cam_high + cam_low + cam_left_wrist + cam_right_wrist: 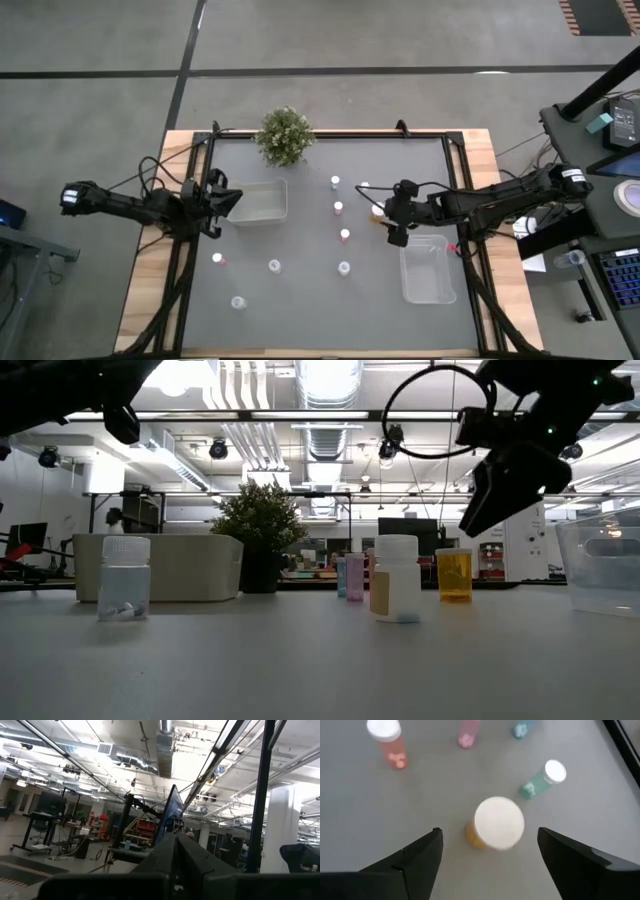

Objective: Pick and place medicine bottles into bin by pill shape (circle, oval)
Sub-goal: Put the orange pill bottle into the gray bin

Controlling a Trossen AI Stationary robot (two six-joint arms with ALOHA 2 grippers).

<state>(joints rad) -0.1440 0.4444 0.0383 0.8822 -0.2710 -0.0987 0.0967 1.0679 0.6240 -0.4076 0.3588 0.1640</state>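
Right gripper (490,852) hangs over the orange bottle (495,826), jaws spread wide with nothing in them. The bottle stands upright on the bench (300,290), at 10 o'clock from the clear bin (428,268). Left gripper (228,203) waits clenched beside the other bin (262,201).

Grey concrete floor (400,40), exposed ceiling ducts (325,420)
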